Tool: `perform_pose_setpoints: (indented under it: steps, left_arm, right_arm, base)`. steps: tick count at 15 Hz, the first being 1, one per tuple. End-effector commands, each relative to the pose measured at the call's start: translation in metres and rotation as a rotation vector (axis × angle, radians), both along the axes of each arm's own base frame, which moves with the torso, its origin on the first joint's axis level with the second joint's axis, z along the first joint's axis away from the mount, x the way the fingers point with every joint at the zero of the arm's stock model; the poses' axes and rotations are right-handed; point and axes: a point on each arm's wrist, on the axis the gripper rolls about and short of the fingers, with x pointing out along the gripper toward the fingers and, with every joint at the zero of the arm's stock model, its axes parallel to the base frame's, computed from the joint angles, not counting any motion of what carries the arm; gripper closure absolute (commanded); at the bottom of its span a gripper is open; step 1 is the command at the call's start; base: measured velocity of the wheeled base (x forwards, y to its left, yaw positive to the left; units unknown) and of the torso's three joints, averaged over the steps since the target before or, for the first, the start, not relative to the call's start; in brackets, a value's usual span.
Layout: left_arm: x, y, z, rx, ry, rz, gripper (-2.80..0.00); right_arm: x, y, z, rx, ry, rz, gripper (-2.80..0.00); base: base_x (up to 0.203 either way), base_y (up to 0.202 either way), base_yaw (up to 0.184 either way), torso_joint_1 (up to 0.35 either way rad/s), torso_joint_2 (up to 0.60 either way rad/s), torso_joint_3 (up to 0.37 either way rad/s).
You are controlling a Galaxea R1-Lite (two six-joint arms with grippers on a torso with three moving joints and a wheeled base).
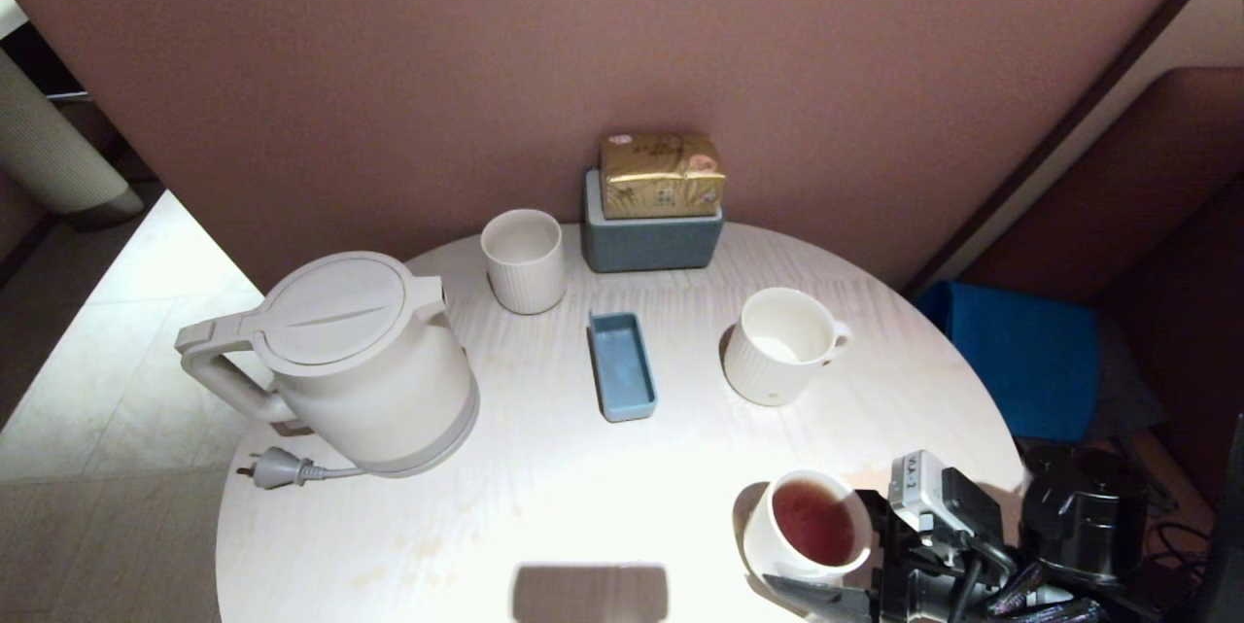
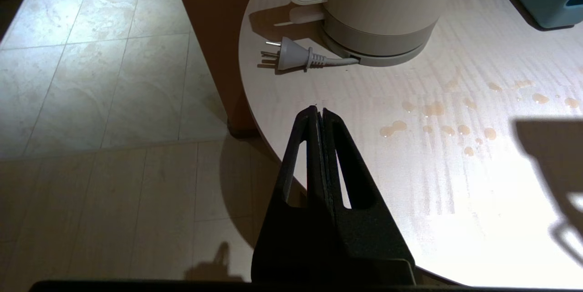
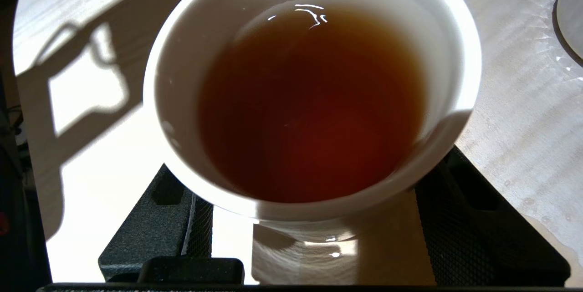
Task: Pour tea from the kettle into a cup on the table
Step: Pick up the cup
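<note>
Flanking the smooth white cup (image 3: 314, 100) of reddish tea (image 3: 309, 110) at the round table's (image 1: 544, 506) near right, the right gripper's (image 3: 314, 233) jaws stand wide, contact unclear; matte kettle (image 1: 360, 361) far left; left gripper (image 2: 319, 114) jaws pressed together.

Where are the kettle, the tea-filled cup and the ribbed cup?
kettle (image 1: 374, 380), head view, on its side wall.
cup (image 1: 818, 522), head view, on the tea surface inside it.
ribbed cup (image 1: 526, 275), head view, on its outer wall.

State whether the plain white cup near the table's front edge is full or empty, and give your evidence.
Partly full: the cup holds reddish-brown tea, its surface well below the rim, leaving bare white inner wall above it.
</note>
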Motion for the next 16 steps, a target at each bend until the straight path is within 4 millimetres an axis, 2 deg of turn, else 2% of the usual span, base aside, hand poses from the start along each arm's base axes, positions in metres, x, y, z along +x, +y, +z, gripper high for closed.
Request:
perform_pose_setpoints:
  steps: [1,16]
  left_arm:
    - [0.0,0.0,0.0,0.0,-0.001,0.0,0.0]
    - [0.0,0.0,0.0,0.0,0.0,0.0,0.0]
  right_arm:
    - [0.002,0.001,0.003,0.015,-0.037,0.006,0.0]
    - [-0.007,-0.002,0.013,0.024,-0.075,0.007,0.0]
  base:
    - [0.0,0.0,0.0,0.0,0.0,0.0]
    - [0.0,0.0,0.0,0.0,0.0,0.0]
